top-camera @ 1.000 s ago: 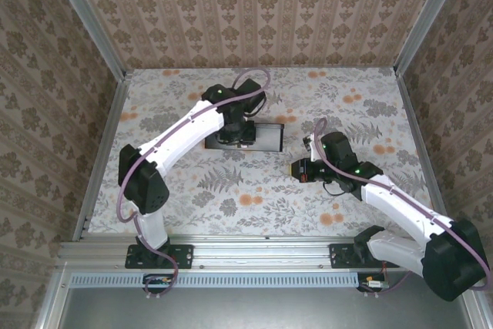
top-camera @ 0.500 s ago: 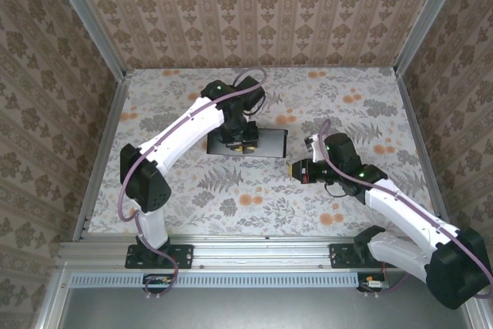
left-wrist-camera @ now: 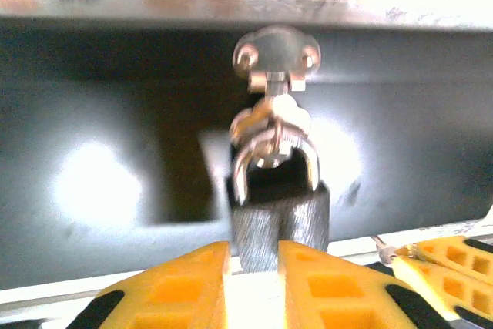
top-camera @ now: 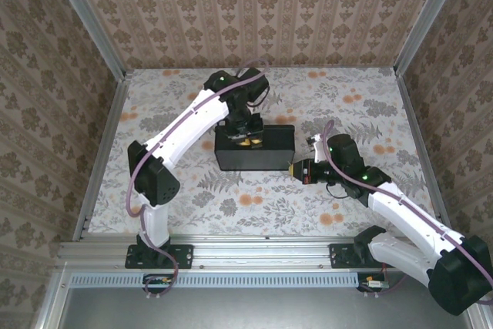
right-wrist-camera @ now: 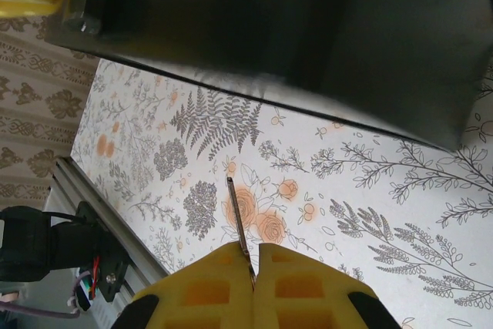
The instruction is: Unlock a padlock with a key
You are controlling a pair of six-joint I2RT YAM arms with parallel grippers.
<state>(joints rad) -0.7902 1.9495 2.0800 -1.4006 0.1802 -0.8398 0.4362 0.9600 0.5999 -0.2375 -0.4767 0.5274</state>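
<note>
- Step in hand, by my judgement: bringing the key to the lock. Insertion is not yet done.
- The left end effector (left-wrist-camera: 253,258) is partly open just over the small grey metal padlock with a silver shackle (left-wrist-camera: 279,217), its yellow fingers not gripping the lock body.
- The padlock's shackle passes through a silver metal hasp (left-wrist-camera: 276,55) on the top face of the black rectangular box (top-camera: 269,156), which sits at the middle of the floral-patterned bench (top-camera: 192,190).
- The right end effector (right-wrist-camera: 254,263) is closed tight on the thin silver metal key (right-wrist-camera: 239,229); the blade juts out beyond the fingertips.
- In the overhead view the right end effector sits just beside the box's near right corner, to the right of the padlock and apart from it.
- The keyhole cannot be made out in any view; the lock's lower end is hidden behind the left fingers.
- Next move calls for: carrying the key tip left to the padlock's base, lining the blade up with the keyway, then pushing in and turning, with a left grip steadying the body.
- Risk noted: the blade is slender and held only at its end; a slight misalignment could twist it in the grip.
</note>
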